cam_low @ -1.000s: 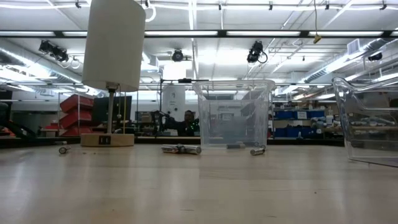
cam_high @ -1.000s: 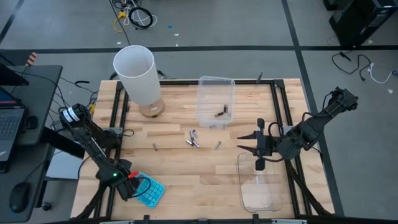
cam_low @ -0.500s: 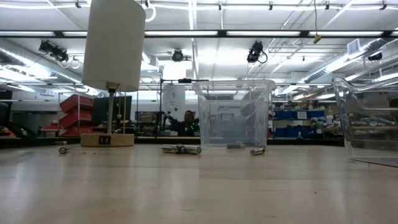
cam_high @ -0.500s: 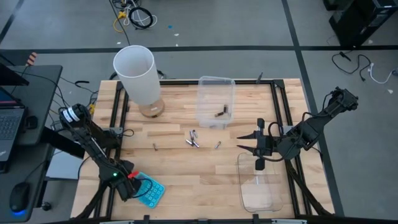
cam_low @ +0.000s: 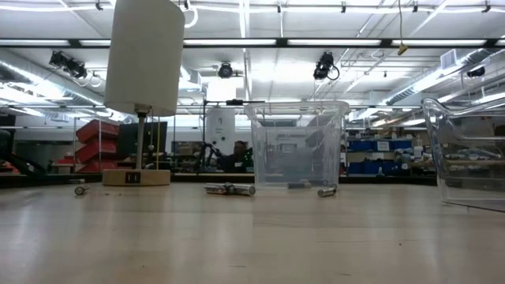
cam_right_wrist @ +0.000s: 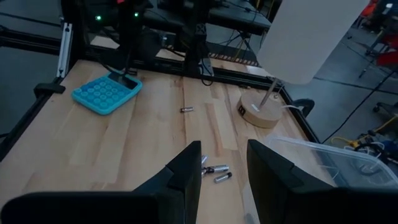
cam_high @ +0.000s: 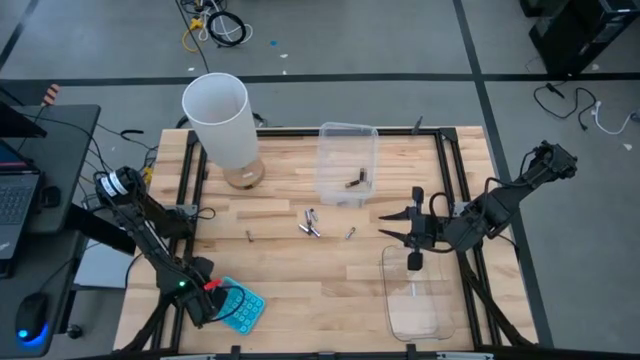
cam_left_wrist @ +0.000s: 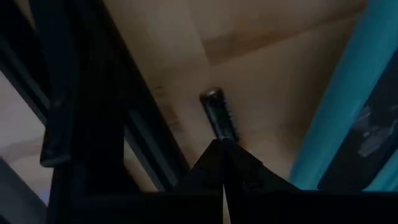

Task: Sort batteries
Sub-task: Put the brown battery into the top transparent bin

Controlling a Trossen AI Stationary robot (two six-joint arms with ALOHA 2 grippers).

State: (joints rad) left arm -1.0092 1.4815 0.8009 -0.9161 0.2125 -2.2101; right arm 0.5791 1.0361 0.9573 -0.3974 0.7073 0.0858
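Note:
Several small batteries lie loose mid-table: one [cam_high: 250, 236], a cluster [cam_high: 311, 223], one [cam_high: 349, 233]; the low view shows them too [cam_low: 229, 188]. Two more batteries lie inside the far clear tub [cam_high: 347, 140]. My left gripper [cam_high: 205, 300] is shut at the near-left corner beside the blue calculator [cam_high: 240, 306]. In its wrist view a dark battery [cam_left_wrist: 217, 115] lies on the wood right at the fingertips [cam_left_wrist: 222, 155]. My right gripper [cam_high: 385, 228] hovers open right of the loose batteries, fingers pointing left, and shows open in its wrist view [cam_right_wrist: 224, 171]. My left gripper's shut fingertips [cam_left_wrist: 214, 155] reach the near end [cam_left_wrist: 226, 137] of the dark battery, which lies flat on the table. I cannot tell whether they touch it.
A white lamp [cam_high: 222, 120] stands on its round base at the far left. A second clear tub [cam_high: 418, 292] sits near the right gripper. Black frame rails [cam_high: 190, 190] border the table. Bare wood lies between the calculator and this tub.
My right gripper has edged slightly toward the table's left and turned a little. The batteries and tubs stay where they were.

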